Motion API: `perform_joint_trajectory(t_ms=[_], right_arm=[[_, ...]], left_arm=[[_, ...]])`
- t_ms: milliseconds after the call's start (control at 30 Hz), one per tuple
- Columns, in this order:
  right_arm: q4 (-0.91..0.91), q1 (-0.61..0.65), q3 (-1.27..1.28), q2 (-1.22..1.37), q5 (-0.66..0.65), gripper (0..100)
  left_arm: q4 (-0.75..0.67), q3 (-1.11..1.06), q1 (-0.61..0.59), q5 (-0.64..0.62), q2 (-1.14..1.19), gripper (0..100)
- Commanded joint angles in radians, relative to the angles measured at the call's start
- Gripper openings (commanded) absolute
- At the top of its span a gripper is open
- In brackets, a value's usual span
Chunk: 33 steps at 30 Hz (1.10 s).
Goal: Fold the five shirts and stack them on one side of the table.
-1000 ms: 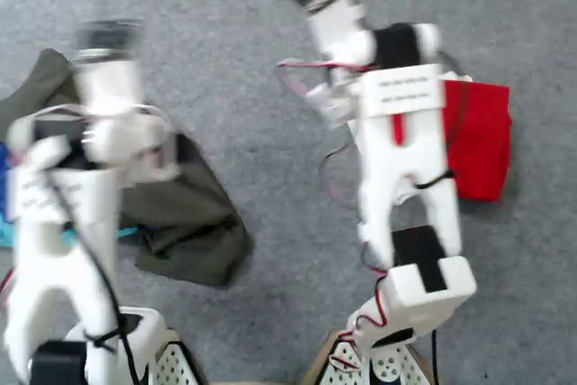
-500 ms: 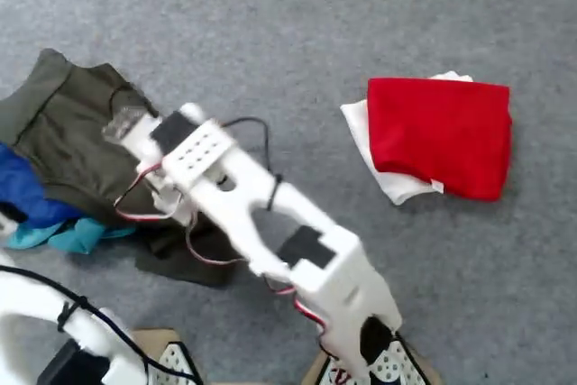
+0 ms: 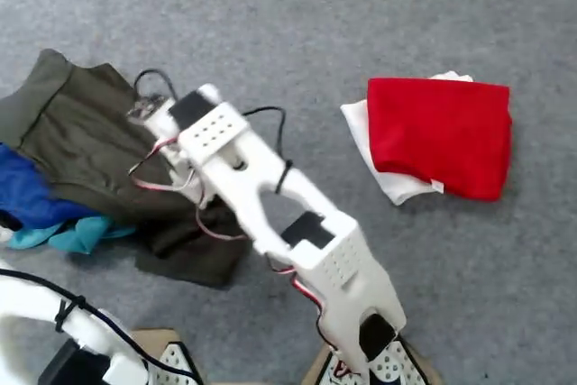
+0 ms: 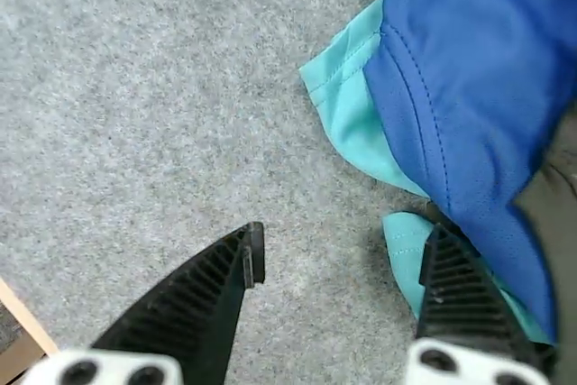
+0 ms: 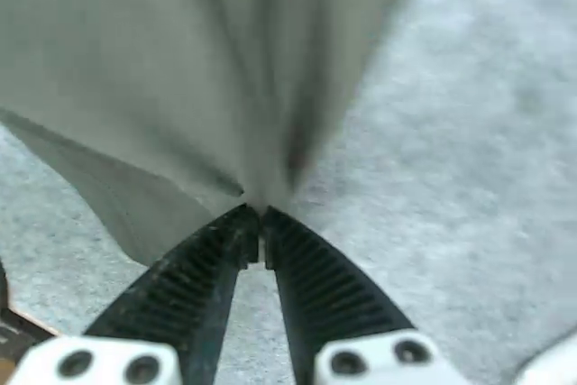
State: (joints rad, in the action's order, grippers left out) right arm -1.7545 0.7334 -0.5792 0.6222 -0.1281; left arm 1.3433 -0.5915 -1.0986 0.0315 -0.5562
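Right gripper [image 5: 260,218] is clamped on a thin fold of the crumpled olive-green cotton shirt [image 3: 72,132] at the table's left. That fold may slip out, or a pull may drag along the touching bright blue fabric shirt [image 4: 478,60]. Left gripper [image 4: 343,254] gapes wide, empty, nearby.

High camera overlooks the table [image 3: 297,24]; wrist cameras look closely at shirt pile [image 3: 81,142].

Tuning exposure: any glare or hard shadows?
High view: even light, soft shadows, no glare on the red shirt. Left wrist view: faint shadow under the teal shirt. Right wrist view: dark crease where the right pincer grips the olive shirt.
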Motion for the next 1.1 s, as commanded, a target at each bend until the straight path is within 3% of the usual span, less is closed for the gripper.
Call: perform_joint_trajectory(t_ms=[0,233,400,600,700,833,1000,1067], right_arm=[[-0.012,-0.057,-0.050,-0.200,0.003,1.4],[-0.009,-0.112,0.041,-0.516,-0.071,1.5],[0.138,-0.029,0.288,-0.527,-0.081,3.8],[0.430,0.097,0.527,-0.386,-0.069,35.5],[0.496,0.120,0.536,-0.269,-0.064,41.8],[0.439,0.115,0.435,-0.137,-0.066,32.2],[0.252,0.114,0.245,-0.059,-0.060,0.6],[0.166,0.101,0.179,-0.050,-0.060,4.4]], left_arm=[[-0.008,0.004,0.021,0.006,-0.020,29],[-0.005,0.001,0.120,-0.003,-0.020,29],[-0.005,-0.059,0.153,-0.003,-0.020,29],[-0.005,-0.090,0.145,-0.003,-0.021,29],[-0.005,-0.088,0.145,0.000,-0.021,29],[-0.006,-0.087,0.145,0.000,-0.021,29],[-0.011,-0.087,0.147,0.005,-0.021,29],[-0.011,-0.084,0.147,0.005,-0.021,29]])
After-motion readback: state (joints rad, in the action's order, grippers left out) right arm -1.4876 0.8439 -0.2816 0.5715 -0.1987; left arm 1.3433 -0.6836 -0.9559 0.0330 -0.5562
